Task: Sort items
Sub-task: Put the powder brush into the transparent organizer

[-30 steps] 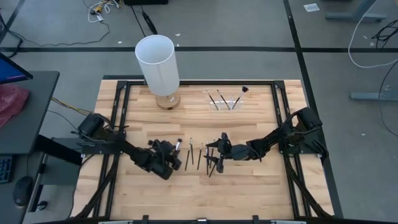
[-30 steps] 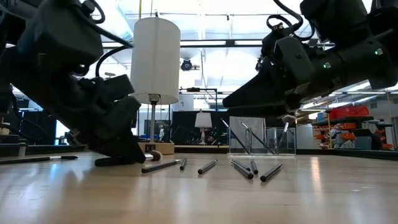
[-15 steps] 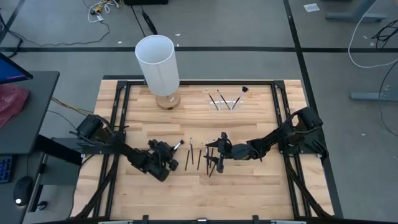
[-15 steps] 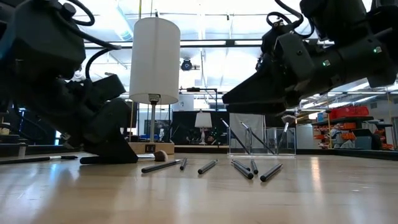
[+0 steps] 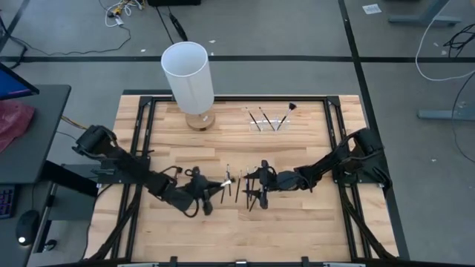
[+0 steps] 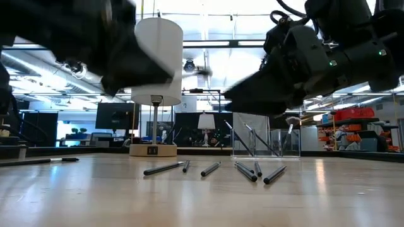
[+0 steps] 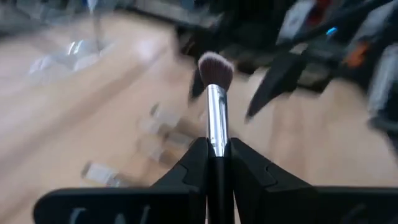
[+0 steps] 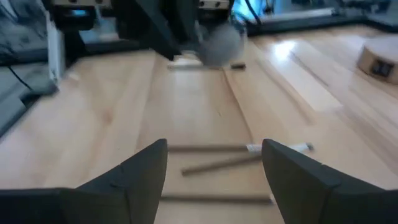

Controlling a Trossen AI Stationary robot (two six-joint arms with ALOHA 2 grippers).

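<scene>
My main worry is a collision: the left gripper point(image 5: 210, 187) and the right gripper point(image 5: 253, 194) hang close together over the same small patch of the table point(image 5: 297, 230), and a careless swing could knock the loose sticks point(image 6: 240, 169) around. A lesser risk is the brush point(image 7: 216, 106) pivoting, since I grip it high on its handle. That brush sits clamped between the left fingers point(image 7: 191, 167), its bristles pointing toward the right arm, lifted off the wood. The right gripper's jaws are spread and empty, with three sticks lying on the wood point(image 8: 211, 124) just ahead of them.
</scene>
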